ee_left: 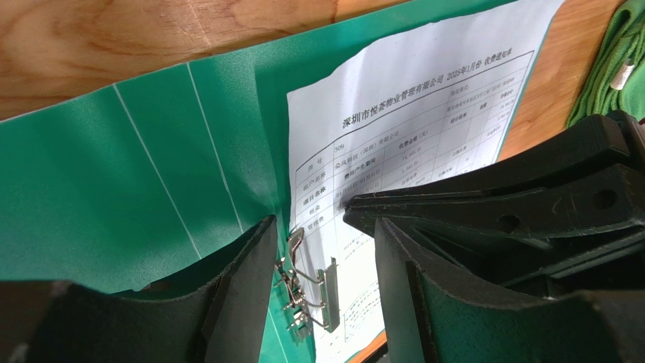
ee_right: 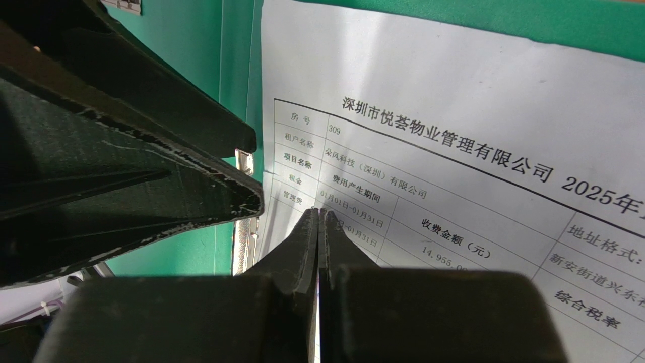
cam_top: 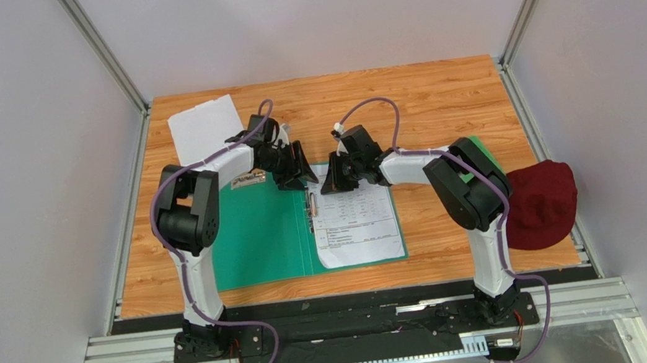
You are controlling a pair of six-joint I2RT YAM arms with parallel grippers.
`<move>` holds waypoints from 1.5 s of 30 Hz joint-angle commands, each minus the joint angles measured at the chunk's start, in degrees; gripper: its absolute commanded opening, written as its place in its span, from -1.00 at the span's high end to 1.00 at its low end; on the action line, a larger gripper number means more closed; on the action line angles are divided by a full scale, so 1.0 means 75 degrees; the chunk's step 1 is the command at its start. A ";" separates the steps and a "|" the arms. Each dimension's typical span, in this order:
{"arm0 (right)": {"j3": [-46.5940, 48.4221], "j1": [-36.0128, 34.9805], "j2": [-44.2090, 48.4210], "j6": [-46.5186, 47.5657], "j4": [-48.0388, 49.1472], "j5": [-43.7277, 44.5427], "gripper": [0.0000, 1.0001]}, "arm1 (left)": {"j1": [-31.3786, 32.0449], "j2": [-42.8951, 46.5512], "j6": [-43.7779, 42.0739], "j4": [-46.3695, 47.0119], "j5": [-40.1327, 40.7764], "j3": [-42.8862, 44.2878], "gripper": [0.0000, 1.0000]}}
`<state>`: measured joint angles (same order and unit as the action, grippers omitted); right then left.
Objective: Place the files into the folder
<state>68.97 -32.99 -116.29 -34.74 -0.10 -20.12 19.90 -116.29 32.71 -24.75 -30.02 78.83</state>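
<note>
R wrist only: right gripper (ee_right: 319, 219) closed

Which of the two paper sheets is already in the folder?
The printed sheet, on the right half of the open green folder beside the metal clip. The other sheet lies blank on the wooden table, far left.

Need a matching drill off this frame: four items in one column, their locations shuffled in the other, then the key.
Things
1. printed sheet
2. blank white sheet
3. dark red cap
4. metal clip

Places
A. far-left corner of the table
B. right edge of the table
C. centre fold of the open folder
D. right half of the open folder

Pairs: 1-D, 2-A, 3-B, 4-C
</note>
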 commanded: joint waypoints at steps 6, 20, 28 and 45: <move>-0.0173 0.0051 -0.0303 0.0074 -0.0303 0.0280 1.00 | 0.0054 0.0211 0.0221 0.0663 -0.0438 0.0025 -0.14; -0.0056 0.0051 -0.0315 0.0074 -0.0397 0.0280 1.00 | 0.0054 0.0516 0.0783 0.1471 -0.1259 -0.0525 -0.06; 0.0015 0.0051 -0.0327 0.0074 -0.0526 0.0304 1.00 | 0.0054 0.1173 0.0994 0.1976 -0.1282 -0.1170 0.22; 0.0413 0.0051 -0.0280 0.0202 -0.0959 0.0163 1.00 | 0.0206 0.3936 0.0609 0.1218 -0.1239 -0.3116 -0.09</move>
<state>70.39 -32.69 -116.88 -35.11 -1.96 -21.06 21.06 -97.97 41.28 -9.58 -42.13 54.89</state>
